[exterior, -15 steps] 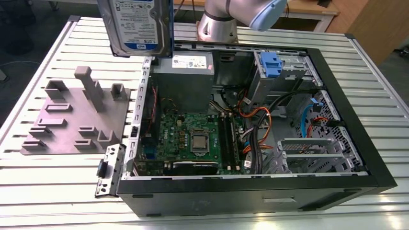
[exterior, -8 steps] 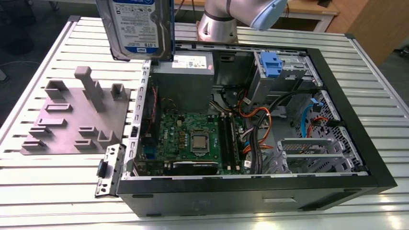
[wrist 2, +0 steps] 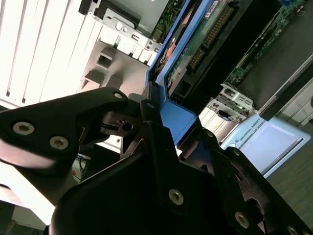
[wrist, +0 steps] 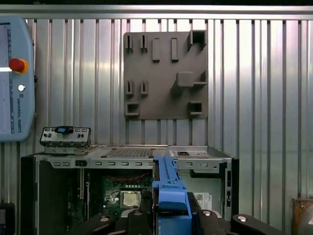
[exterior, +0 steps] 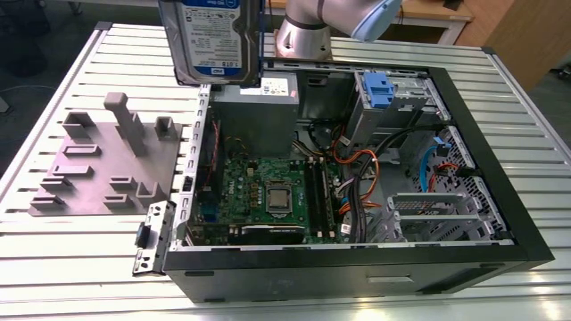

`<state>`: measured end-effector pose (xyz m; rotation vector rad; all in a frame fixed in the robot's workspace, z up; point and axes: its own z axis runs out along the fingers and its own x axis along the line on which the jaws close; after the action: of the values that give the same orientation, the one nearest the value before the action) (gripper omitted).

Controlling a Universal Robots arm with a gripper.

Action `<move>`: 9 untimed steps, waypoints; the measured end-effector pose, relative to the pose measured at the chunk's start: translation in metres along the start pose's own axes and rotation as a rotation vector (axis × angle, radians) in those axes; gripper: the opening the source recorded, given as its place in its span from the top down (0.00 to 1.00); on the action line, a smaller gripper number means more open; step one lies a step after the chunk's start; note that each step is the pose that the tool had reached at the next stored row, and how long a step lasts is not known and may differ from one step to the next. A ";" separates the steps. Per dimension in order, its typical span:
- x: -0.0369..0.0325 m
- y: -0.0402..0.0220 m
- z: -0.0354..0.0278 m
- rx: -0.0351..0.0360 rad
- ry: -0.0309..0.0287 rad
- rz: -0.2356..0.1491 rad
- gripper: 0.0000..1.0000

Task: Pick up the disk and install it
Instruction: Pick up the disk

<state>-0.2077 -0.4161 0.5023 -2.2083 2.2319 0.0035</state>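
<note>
The disk (exterior: 212, 40), silver-grey with a white-and-blue label and blue side rails, hangs upright in the air over the far corner of the open computer case (exterior: 267, 274) on the exterior view's left. In both wrist views my gripper (wrist 2: 166, 122) (wrist: 171, 218) is shut on the disk, its black fingers (wrist: 203, 215) clamping the blue rail (wrist: 168, 181) (wrist 2: 183, 117) from both sides. Seen in the first wrist view, the case (wrist: 137, 152) with its motherboard lies straight below the held disk.
A grey moulded plate with upright pegs (exterior: 98, 167) (wrist: 164, 73) lies on the slatted table beside the case, on the exterior view's left. A blue clip (exterior: 379, 90) sits in the case's drive bay, with cables and brackets nearby. The arm's base (exterior: 303, 37) stands behind the case. A teach pendant (wrist: 14, 78) lies on the table.
</note>
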 end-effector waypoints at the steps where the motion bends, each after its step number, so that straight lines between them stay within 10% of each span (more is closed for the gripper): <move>1: 0.0000 -0.0024 0.0000 0.0000 -0.0001 0.000 0.64; 9: -0.0002 -0.0181 0.0000 0.0000 0.0000 0.002 0.64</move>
<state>-0.1897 -0.4161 0.5023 -2.2064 2.2337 0.0035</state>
